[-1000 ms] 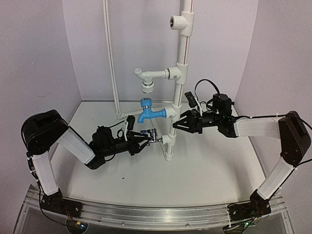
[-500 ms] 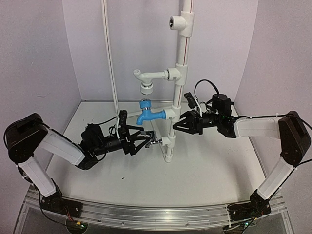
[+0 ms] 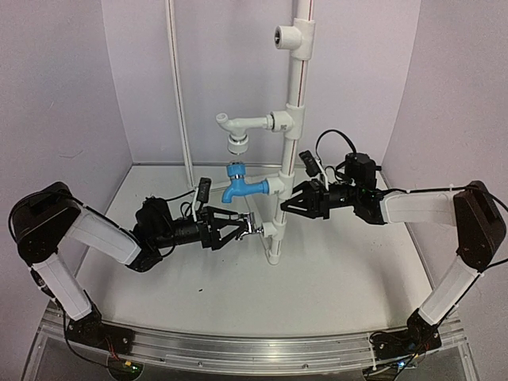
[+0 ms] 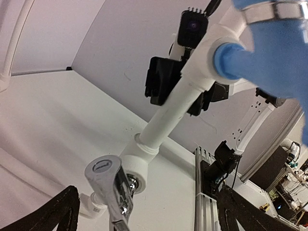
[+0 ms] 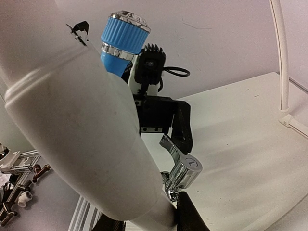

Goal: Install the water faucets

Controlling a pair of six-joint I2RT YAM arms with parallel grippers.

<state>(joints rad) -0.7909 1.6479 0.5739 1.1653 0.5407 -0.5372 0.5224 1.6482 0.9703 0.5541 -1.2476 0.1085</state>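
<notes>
The small silver water faucet (image 3: 251, 225) sticks out leftward from the lowest tee (image 3: 274, 228) of the upright white pipe (image 3: 290, 159), its lever handle pointing toward my left arm. My left gripper (image 3: 238, 228) stands open around the faucet, fingers spread above and below without touching it. In the left wrist view the faucet (image 4: 113, 187) rises between the wide-apart black fingers (image 4: 57, 216). My right gripper (image 3: 287, 205) is shut on the white pipe from the right, just above that tee. The right wrist view shows the pipe (image 5: 86, 134) between its fingers (image 5: 190, 216) and the faucet (image 5: 185, 171) beyond.
A blue plastic tap (image 3: 242, 185) is mounted on the pipe just above the silver one. Higher up are a white elbow spout (image 3: 238, 131) and an open tee (image 3: 294, 36). A thin white tube (image 3: 178, 95) runs up the back wall. An aluminium rail (image 3: 238, 349) edges the table front.
My left gripper has let go of the silver faucet and spread wide, and the left arm has swung lower and further left. The faucet stays in the tee. The right arm has not moved.
</notes>
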